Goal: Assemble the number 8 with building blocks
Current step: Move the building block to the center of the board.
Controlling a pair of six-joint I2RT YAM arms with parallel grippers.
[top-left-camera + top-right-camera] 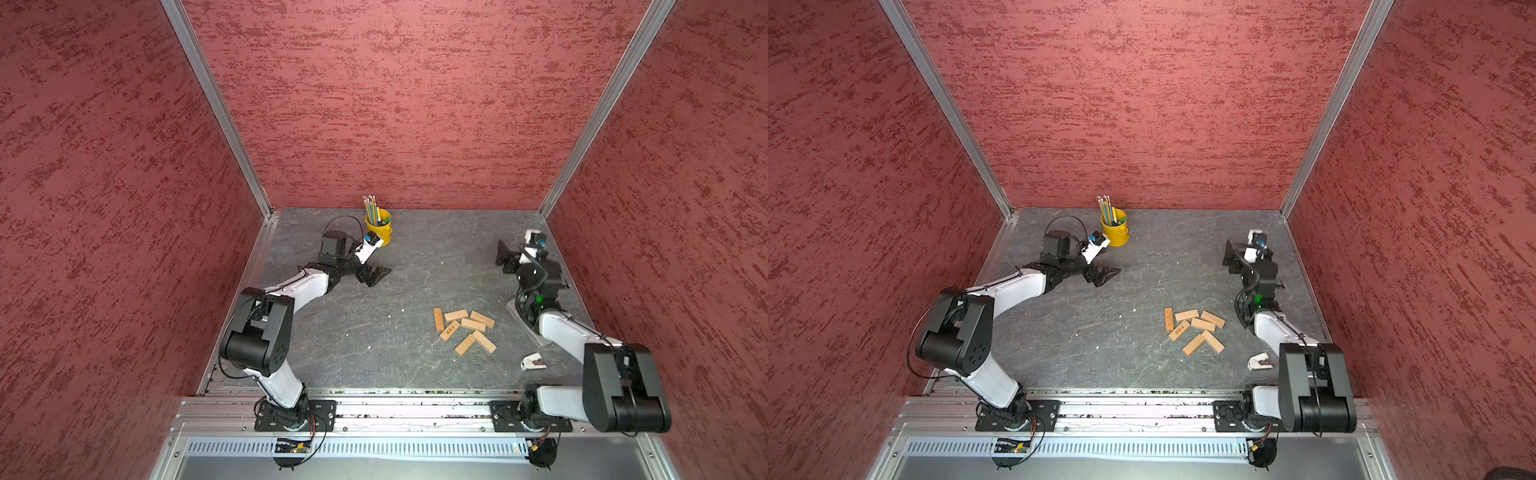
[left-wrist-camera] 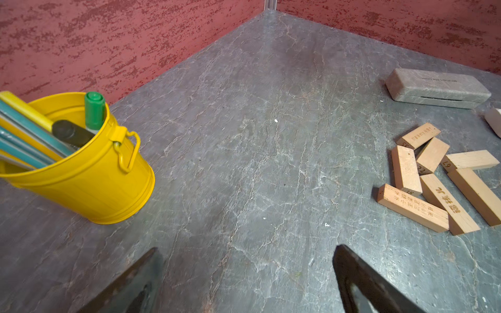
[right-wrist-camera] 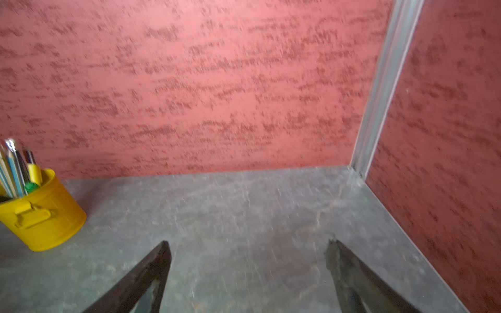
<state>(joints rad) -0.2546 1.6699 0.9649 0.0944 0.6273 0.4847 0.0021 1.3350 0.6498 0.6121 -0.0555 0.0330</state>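
The left end effector (image 1: pixel 376 276) sits low over the back left part of the counter (image 1: pixel 374 357), its two dark fingers (image 2: pixel 360 273) spread wide with bare grey surface between them and nothing held. Just beyond it, near the back edge, stands a yellow bucket (image 1: pixel 383 234) upright and full of pencils (image 1: pixel 370 208) and a green marker (image 2: pixel 95 109); the end effector is close to the bucket but apart from it. The right end effector (image 1: pixel 503 257) is near the right edge, toward the back right corner, and points at the back wall. The right wrist view is blurred, yet it shows the fingers (image 3: pixel 151 271) standing apart over bare counter, gripping nothing. The blocks (image 1: pixel 473 324) are well away from both end effectors: all seven lie flat in a loose cluster on the right half of the counter, nearer the front edge than the back. They point at odd angles, several touch at ends or sides, and some bear dark printed marks (image 2: pixel 446 202). Both top views show the cluster (image 1: pixel 1202 324) just beside the right arm's forearm. A grey case (image 2: pixel 437 88) lies by the right edge, partly under that arm. A small white piece (image 1: pixel 532 361) rests near the front right corner, apart from the blocks.
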